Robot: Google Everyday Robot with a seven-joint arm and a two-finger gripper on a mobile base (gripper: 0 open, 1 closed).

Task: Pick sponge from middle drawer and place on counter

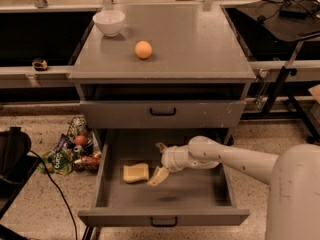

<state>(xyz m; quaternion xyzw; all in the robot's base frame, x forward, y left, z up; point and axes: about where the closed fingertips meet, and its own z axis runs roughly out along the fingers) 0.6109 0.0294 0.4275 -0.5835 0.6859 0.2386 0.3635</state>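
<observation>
On the floor off the cabinet's left side sits a dark seat-like shape [12, 154] with a black cable [55, 184] trailing from it. Nearer the cabinet, a heap of snack packets and cans [75, 151] lies against the left edge of the open drawer. On the counter [200, 44], a white bowl [109, 21] stands at the back left corner. An orange ball [143, 49] rests a little right of it and nearer the front edge, apart from the bowl. Under the counter's front edge is a dark open slot, then a closed drawer front [200, 115] with a black handle [162, 112] at its middle. Below that, the middle drawer [210, 216] stands pulled out toward the camera, its low front lip carrying a small black handle of its own. The sponge [136, 173], pale yellow and lying flat, is on the drawer floor in the left half, about midway between the back and the front lip and clear of the left wall. Just right of it the gripper [160, 162] hangs inside the drawer with its two fingers spread wide, one toward the drawer's back and one toward its front, gripping nothing. The tip of the front finger [159, 176] is just beside the sponge's right edge, and I cannot tell whether they touch. The pale arm [235, 159] reaches in over the drawer's right edge from the robot's body [295, 194] at the right front corner.
</observation>
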